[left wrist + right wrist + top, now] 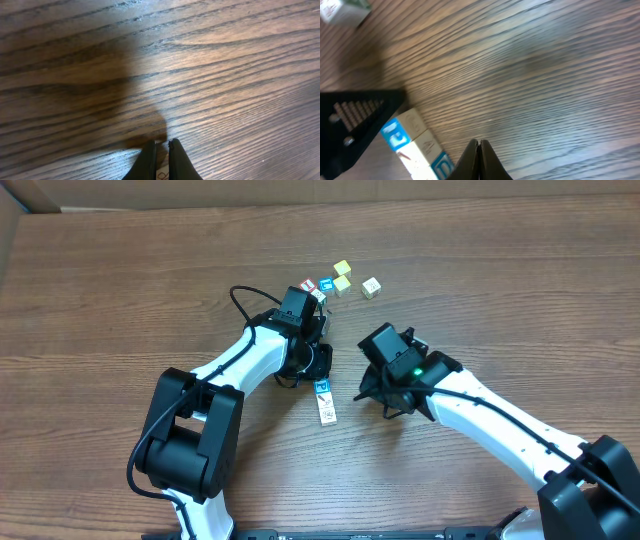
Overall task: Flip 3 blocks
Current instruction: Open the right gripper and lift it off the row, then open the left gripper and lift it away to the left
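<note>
Overhead, the blocks (pixel 325 402) lie in a short touching row near the middle of the worktop (pixel 520 300), with the blue-and-white face at the row's far end. Other loose cubes (pixel 342 283) sit scattered nearer the far edge. From the left wrist, the left gripper (pixel 161 150) has its fingers narrowed to a slit above bare wood, with no clear hold on anything. From the right wrist, the right gripper (pixel 479 150) is pressed closed and empty, and the row lies just beside its fingers.
</note>
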